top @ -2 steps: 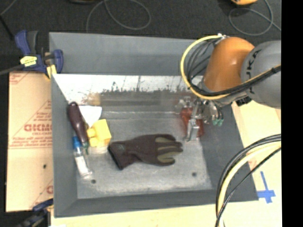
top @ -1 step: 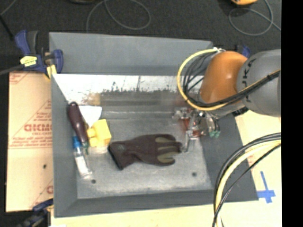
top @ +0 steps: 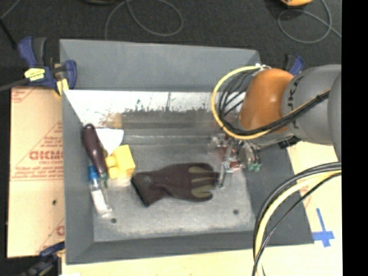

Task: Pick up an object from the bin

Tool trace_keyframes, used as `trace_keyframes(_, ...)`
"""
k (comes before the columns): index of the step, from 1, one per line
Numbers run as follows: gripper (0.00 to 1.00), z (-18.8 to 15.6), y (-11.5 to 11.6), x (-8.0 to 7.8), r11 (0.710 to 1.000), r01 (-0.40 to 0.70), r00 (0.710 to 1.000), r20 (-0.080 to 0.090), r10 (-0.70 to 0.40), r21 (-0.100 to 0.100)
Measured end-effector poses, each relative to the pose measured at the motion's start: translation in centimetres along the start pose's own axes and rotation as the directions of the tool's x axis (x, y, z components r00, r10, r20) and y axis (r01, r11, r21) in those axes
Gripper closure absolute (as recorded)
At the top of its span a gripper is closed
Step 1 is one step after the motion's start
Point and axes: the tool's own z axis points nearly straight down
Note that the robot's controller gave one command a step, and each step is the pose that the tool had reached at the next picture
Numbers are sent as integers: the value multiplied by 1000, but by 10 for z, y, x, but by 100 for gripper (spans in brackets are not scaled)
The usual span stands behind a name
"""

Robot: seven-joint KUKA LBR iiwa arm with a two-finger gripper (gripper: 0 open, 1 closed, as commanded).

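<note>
My gripper (top: 225, 168) hangs low in the bin (top: 178, 226), right at the glove's (top: 172, 183) right end, where its olive-tipped fingers point toward me. I judge this end suits a pick because the cloth there lies flat and thin, with bare floor around it. From this angle the gripper shows below my own wrist and cables, but I cannot tell how wide it stands, nor whether it has hold of any cloth. The glove lies limp on the floor, dark and crumpled. Left of the glove sit a yellow block (top: 121, 163), a dark-handled tool (top: 93, 148) and a clear tube (top: 99, 197), crowded together and so harder to single out.
</note>
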Motion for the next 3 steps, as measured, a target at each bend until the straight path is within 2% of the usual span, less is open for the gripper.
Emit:
trace_keyframes(1, 0, 9, 47, 4, 1000, 29, 1000, -5, -29, 2)
trace_keyframes(2, 0, 14, 73, 16, 1000, -22, 1000, 2, 22, -3)
trace_keyframes(3, 0, 15, 98, -5, 999, 39, 999, -2, -39, 4)
